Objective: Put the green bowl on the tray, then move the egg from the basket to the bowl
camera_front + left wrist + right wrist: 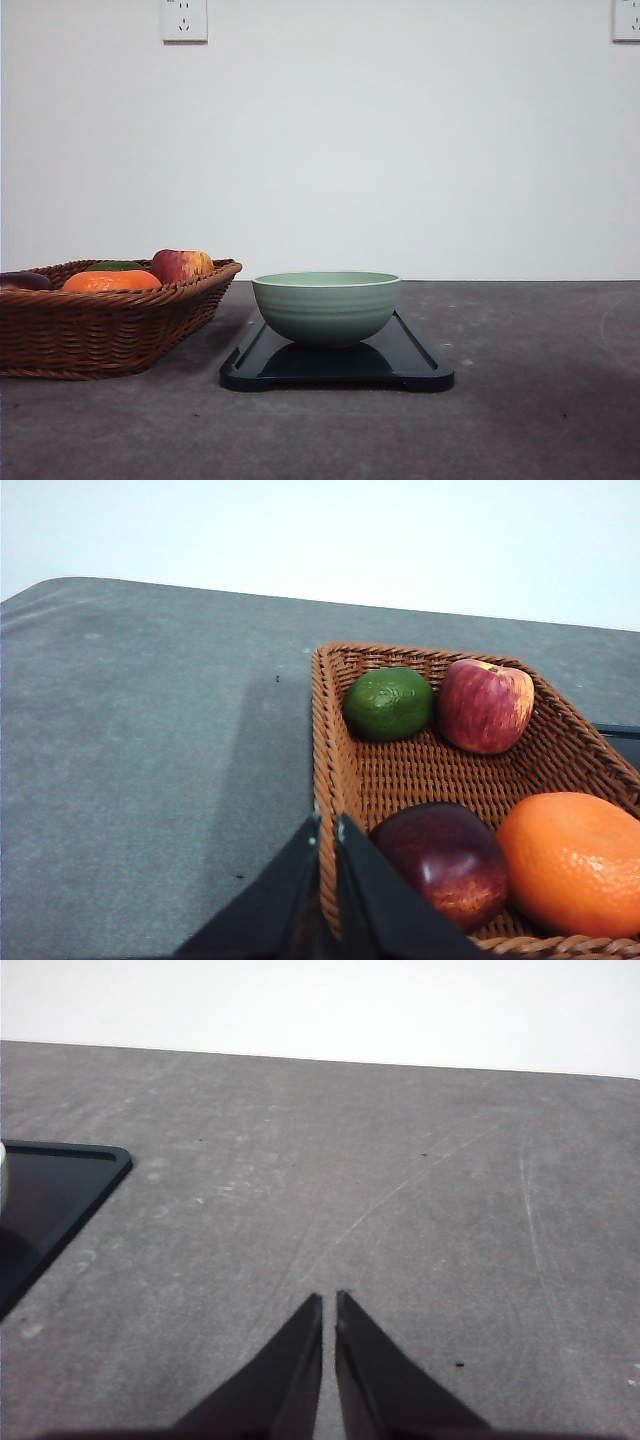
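My left gripper (327, 825) sits fingers together at the basket (332, 770) rim, fruit crowding inside: dark apple (445, 860) at 3 o'clock, orange (575, 860) beyond. Bare table (140, 740) lies open from 9 to 12. My right gripper (329, 1305) has bare table ahead; the tray (55, 1190) corner stands at 10 o'clock.

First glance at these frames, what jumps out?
The round pale sage-green ceramic bowl sits on the flat dark blue-black glossy tray at the table's centre. To its left, the brown woven wicker basket holds bright fruit: an orange, a red-yellow apple, a green citrus and a dark red fruit. The left gripper hangs shut at the basket's rim.
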You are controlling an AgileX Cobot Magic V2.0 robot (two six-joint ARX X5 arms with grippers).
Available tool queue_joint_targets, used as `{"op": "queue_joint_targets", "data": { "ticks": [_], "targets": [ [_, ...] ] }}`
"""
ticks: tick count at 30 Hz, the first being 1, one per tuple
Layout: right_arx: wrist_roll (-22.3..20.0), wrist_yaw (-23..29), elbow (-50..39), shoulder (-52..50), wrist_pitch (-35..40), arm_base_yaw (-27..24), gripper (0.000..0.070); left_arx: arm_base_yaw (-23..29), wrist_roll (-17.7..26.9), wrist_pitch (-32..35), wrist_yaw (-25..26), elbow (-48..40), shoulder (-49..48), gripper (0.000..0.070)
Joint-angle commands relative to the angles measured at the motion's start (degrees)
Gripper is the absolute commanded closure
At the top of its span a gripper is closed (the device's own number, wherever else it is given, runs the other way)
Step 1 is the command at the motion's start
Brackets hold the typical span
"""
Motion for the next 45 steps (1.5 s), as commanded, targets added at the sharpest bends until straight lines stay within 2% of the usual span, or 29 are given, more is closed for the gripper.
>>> {"op": "queue_joint_targets", "data": {
  "ticks": [1, 45],
  "targets": [
    [1.0, 0.0, -0.2, 0.0, 0.6, -0.1, 0.0684, 0.0, -0.2, 0.6, -0.3, -1.1, -0.1, 0.0686],
    [1.0, 0.0, -0.2, 0.0, 0.6, -0.1, 0.0684, 0.0, -0.2, 0.6, -0.3, -1.1, -0.1, 0.0686]
  ]
}}
